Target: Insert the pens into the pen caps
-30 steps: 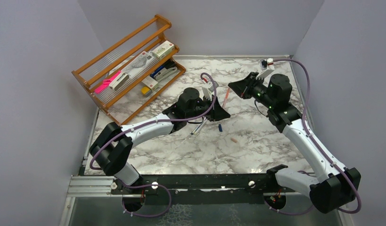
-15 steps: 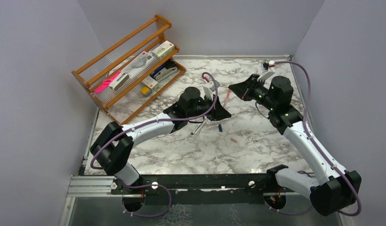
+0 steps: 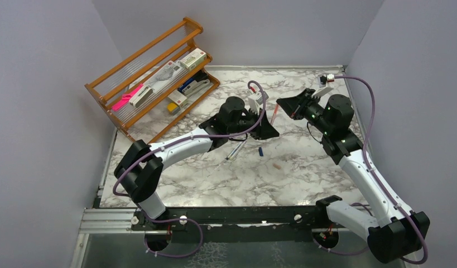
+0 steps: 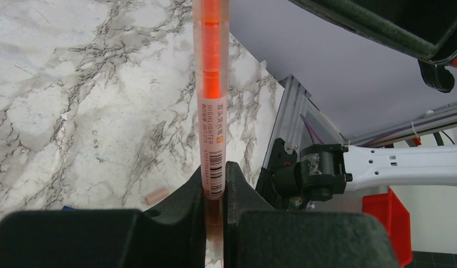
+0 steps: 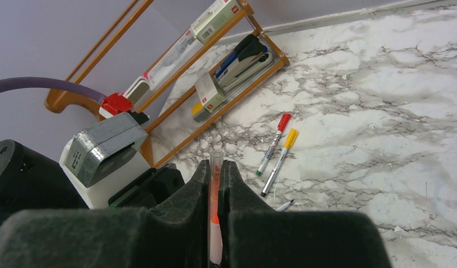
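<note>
Above the marbled surface [image 3: 304, 167], the left gripper [image 4: 215, 177] and right gripper [image 5: 216, 174] each clamp opposite ends of one orange pen [image 4: 211, 84].

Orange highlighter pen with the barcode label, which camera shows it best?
Left wrist: the orange highlighter pen fills the frame, label readable, in the left gripper. Top external shows a sliver; right wrist, an orange piece, perhaps it, in the right gripper.

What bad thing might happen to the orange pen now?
The left gripper pinches the orange pen near one end, so it might tilt or slip when pushed. The clear tube in the right gripper looks narrow; a small miss may jam it. A dropped pen might roll toward the blue cap.
</note>
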`<state>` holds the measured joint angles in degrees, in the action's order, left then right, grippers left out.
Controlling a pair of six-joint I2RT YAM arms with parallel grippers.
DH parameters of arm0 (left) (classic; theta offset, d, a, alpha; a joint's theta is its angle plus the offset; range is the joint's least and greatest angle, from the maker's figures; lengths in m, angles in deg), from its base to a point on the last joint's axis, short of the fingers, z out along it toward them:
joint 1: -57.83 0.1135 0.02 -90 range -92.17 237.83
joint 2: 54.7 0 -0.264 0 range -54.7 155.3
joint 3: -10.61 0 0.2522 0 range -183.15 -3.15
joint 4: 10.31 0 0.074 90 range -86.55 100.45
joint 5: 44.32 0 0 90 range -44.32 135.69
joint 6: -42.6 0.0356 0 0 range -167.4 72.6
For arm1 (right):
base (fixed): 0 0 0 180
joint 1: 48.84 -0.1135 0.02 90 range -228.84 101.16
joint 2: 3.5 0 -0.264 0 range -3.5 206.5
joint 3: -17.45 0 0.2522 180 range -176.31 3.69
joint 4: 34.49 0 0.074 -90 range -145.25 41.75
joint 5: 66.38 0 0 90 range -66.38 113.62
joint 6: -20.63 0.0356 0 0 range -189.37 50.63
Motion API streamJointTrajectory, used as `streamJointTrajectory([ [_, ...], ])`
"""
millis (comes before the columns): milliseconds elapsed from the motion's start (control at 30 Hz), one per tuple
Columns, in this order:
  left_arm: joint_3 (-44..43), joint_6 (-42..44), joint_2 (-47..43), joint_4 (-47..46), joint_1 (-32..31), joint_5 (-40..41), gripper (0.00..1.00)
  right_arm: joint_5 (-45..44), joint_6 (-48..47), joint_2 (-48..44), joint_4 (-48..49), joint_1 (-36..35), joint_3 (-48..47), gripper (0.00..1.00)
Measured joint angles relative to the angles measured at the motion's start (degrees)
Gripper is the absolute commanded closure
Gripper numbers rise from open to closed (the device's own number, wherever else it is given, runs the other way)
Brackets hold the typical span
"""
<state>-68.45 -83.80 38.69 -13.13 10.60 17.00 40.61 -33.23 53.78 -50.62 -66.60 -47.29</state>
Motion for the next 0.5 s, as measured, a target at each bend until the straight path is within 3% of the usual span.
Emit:
streamJointTrajectory([
  [500,-2.21,1.60,1.14,0.57,1.38,-3.76,1.00,-1.25,0.24,-0.59,-0.90,0.22,-1.42,0.97],
])
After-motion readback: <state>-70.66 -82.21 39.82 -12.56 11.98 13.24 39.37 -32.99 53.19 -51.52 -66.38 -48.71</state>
